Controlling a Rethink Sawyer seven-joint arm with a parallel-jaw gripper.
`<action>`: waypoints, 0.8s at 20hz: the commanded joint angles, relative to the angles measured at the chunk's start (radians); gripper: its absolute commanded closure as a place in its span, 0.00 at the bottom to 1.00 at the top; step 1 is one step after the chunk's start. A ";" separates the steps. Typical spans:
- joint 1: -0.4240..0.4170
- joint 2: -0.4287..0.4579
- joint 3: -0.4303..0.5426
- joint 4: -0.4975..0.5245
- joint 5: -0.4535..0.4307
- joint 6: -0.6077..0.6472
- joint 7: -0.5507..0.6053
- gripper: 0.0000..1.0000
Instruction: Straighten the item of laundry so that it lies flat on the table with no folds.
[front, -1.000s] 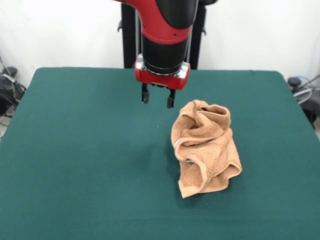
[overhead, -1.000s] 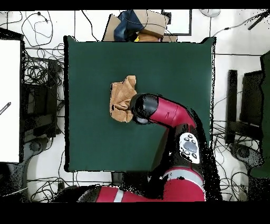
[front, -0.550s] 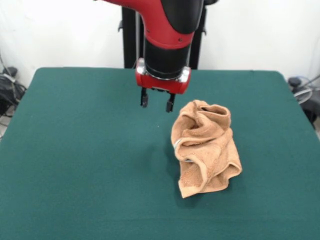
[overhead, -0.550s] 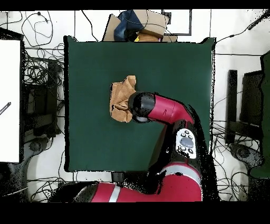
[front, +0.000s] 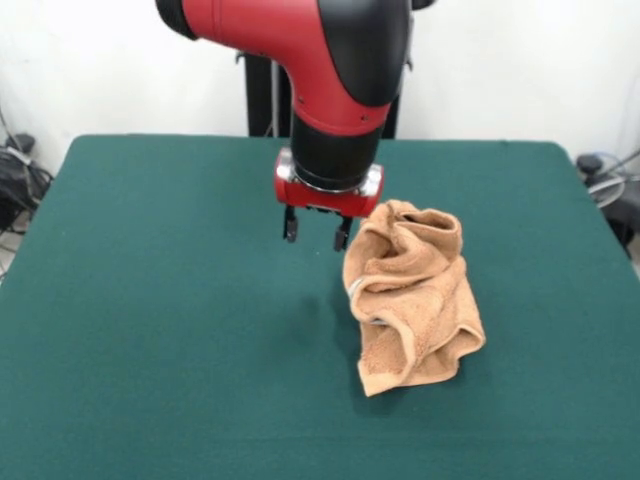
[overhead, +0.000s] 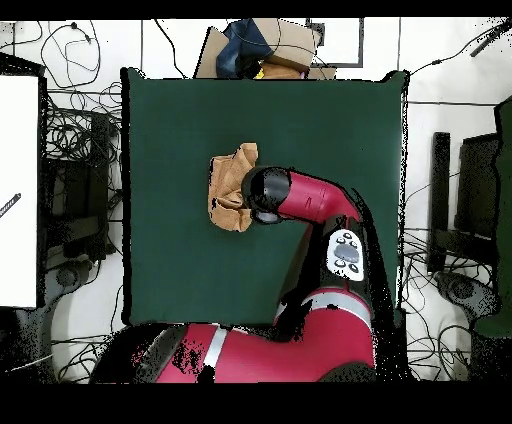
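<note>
Hovering just beside the crumpled towel (front: 410, 295) on the green table (front: 150, 330), the gripper (front: 315, 230) hangs open and empty, so all the straightening remains.

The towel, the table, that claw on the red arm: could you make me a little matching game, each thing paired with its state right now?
Things:
1. towel
2. table
3. gripper
4. cardboard box

States:
A. open, holding nothing, above the table beside the towel
B. crumpled in a heap with many folds
C. off the table, past one edge in the overhead view
D. dark green top, bearing the towel

Pairs: 1-B, 2-D, 3-A, 4-C
</note>
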 joint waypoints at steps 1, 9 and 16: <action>0.004 0.050 0.046 -0.023 0.003 -0.016 0.162 0.00; 0.021 0.018 0.030 -0.003 0.018 0.036 0.188 0.00; 0.039 0.051 0.032 -0.022 0.045 0.028 0.236 0.00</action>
